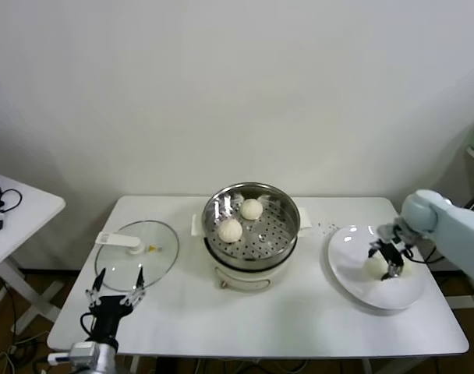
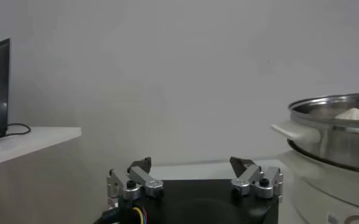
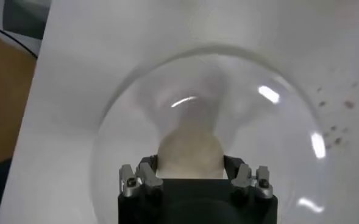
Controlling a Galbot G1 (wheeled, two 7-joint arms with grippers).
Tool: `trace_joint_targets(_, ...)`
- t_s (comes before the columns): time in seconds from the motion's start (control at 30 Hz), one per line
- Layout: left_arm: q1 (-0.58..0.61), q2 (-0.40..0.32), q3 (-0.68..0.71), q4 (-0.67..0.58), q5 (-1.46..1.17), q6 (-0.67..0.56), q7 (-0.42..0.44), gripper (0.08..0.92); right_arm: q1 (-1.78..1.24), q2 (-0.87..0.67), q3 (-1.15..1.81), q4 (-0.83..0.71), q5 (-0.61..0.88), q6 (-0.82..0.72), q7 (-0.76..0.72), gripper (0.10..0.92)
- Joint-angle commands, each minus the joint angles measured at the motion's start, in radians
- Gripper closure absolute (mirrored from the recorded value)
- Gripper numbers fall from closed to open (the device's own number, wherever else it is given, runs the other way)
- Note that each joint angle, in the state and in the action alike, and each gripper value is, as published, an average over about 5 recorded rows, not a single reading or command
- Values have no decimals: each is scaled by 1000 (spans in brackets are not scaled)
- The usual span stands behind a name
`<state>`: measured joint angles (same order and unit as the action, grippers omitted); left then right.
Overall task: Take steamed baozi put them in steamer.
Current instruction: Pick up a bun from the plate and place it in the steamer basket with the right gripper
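We saw the right gripper (image 1: 389, 260) just above the white plate (image 1: 354, 273), its two fingers (image 3: 147, 176) pressed against either side of a bun (image 3: 189, 155), so it was clenched on that bun, which was already being lifted just clear of the plate's surface. In the right wrist view the bun filled the gap between the jaws, and the plate's glossy rim curved all round it, with the white table (image 3: 81, 67) beyond. Just past the plate, on the side toward the wall, a scatter of dark specks (image 1: 327, 227) lay on the table. Farther from that gripper, toward the robot's left and at the middle of the table, stood the steamer (image 1: 251, 232), a shiny steel pot on a white base, with two buns (image 1: 252, 208) (image 1: 230, 230) lying on its perforated tray, close together but apart, in the half away from the gripper. Beyond the steamer the glass lid (image 1: 137, 249) lay flat on the table. Farthest off, at the table's near edge just in front of the lid, the left gripper (image 1: 117, 283) hung idle with its fingers spread and nothing between them; its wrist view showed the steamer's rim (image 2: 331, 109) off to one side. A second white table (image 1: 19, 214) stood well apart, beyond the lid.
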<state>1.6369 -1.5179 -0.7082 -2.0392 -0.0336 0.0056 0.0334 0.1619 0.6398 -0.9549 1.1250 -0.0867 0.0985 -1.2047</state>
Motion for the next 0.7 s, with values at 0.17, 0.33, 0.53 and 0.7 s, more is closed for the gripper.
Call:
trace_joint_targets(0.17,3,2,4,-6,1,0,0,177,573,154,-232,143,-44,250,-20,321)
trace_joint_targets(0.33,8,3,4,-7,1,0,0,177,599,229,-185,218,-130,328,-8,321)
trace_joint_targets(0.53,13,9,2,-9,1,2,0,177,550,314,-165,332,-198,349,5,321)
trace_joint_targets(0.7,12,24,-1,-15,-2,12,-1,177,450,392,-161,392,-284,376,16,321)
